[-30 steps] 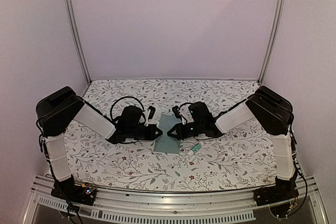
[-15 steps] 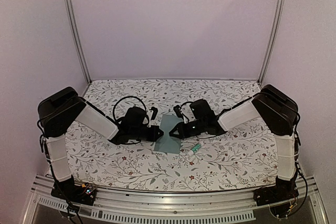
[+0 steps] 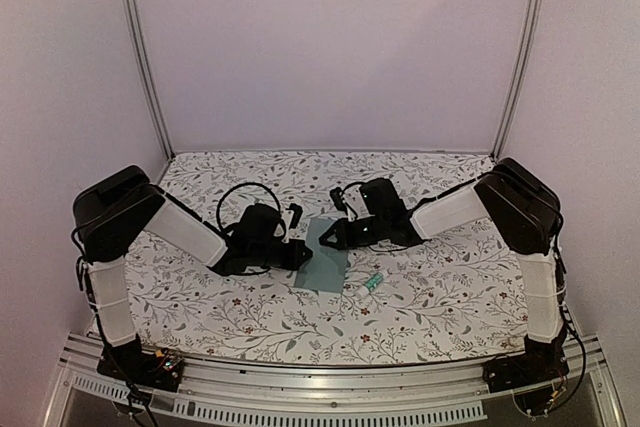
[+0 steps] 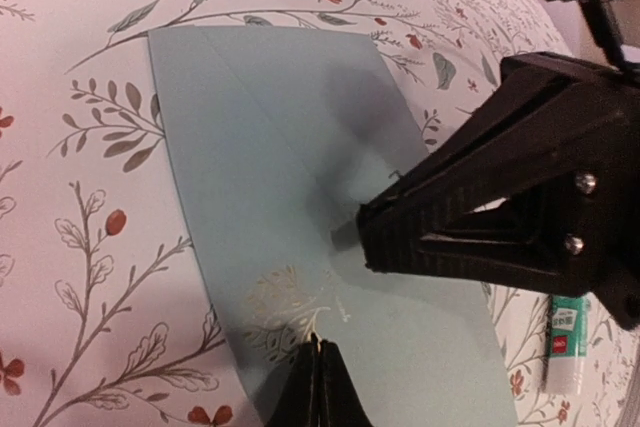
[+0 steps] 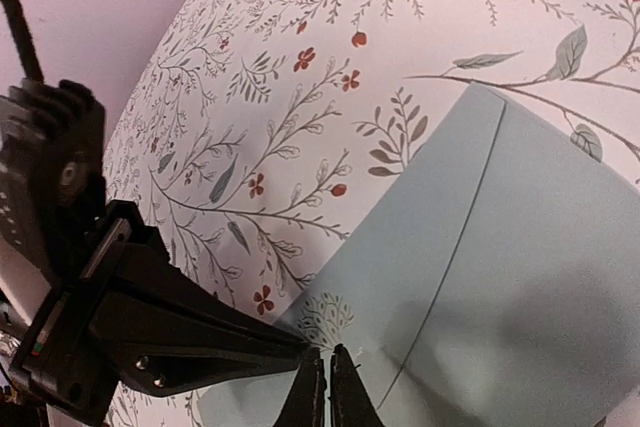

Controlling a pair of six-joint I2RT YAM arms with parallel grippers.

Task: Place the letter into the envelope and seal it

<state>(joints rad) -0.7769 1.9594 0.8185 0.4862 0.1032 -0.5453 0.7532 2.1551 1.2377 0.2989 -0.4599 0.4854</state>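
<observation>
The pale teal envelope (image 3: 326, 256) lies flat on the floral table with its flap folded down; it also shows in the left wrist view (image 4: 300, 197) and the right wrist view (image 5: 500, 267). The letter is not in view. My left gripper (image 3: 303, 253) is shut, its tips (image 4: 318, 349) resting on the envelope's left part beside a pale leaf motif. My right gripper (image 3: 323, 237) is shut, its tips (image 5: 329, 355) down on the envelope close to the left gripper's tips. Neither holds anything.
A white-and-green glue stick (image 3: 371, 283) lies on the floral tablecloth (image 3: 440, 297) just right of the envelope, also in the left wrist view (image 4: 566, 342). Pale walls and metal posts (image 3: 140, 57) enclose the table at the back and sides.
My right gripper has slid a little toward the far end of the envelope. My left gripper has edged slightly right. The envelope stays in place.
</observation>
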